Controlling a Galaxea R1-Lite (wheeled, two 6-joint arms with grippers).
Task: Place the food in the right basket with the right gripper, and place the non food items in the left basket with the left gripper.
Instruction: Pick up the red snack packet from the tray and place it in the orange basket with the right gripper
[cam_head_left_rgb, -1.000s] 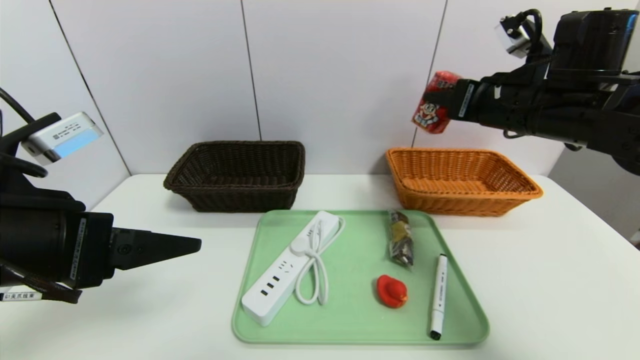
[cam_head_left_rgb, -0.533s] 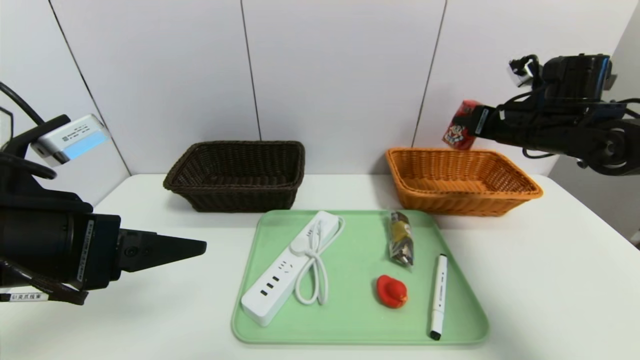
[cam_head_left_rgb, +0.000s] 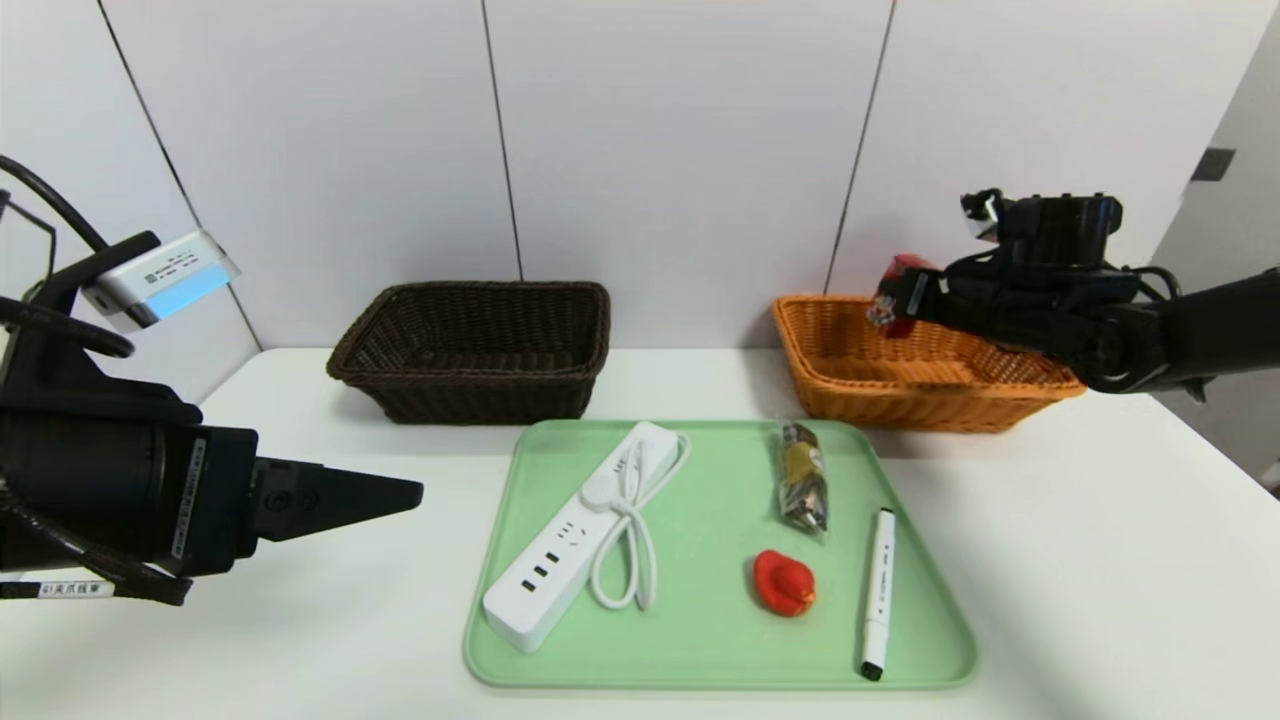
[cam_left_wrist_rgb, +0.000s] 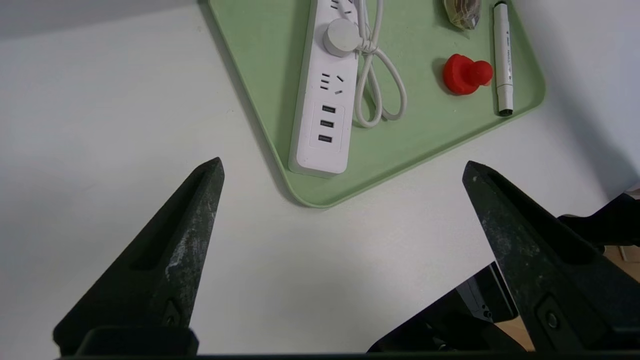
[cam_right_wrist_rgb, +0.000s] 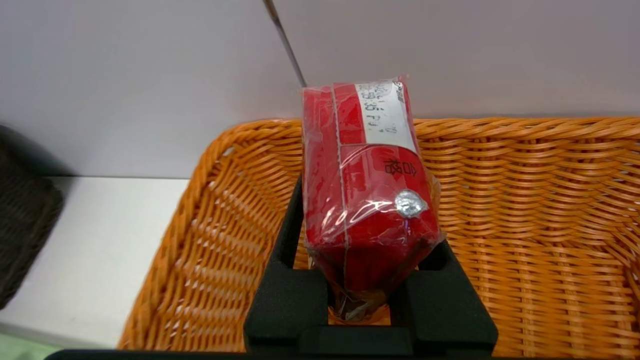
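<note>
White panelled wall (cam_head_left_rgb: 680, 150) straight behind the worktop (cam_head_left_rgb: 1080, 520), thin dark seams running up it, the outer ones slanted; plain pale wall (cam_head_left_rgb: 90, 100) angles in on the left, greyer wall (cam_head_left_rgb: 1220, 230) on the right with a small dark fitting (cam_head_left_rgb: 1213, 164). Worktop is smooth white, back edge close along the wall, right edge slanting toward the camera. Light is bright, soft shadows on the worktop, some tan floor (cam_left_wrist_rgb: 517, 331) visible past its edge.

“G1” — white cable tag (cam_head_left_rgb: 77, 590), “35” — red carton (cam_right_wrist_rgb: 367, 200)
</note>
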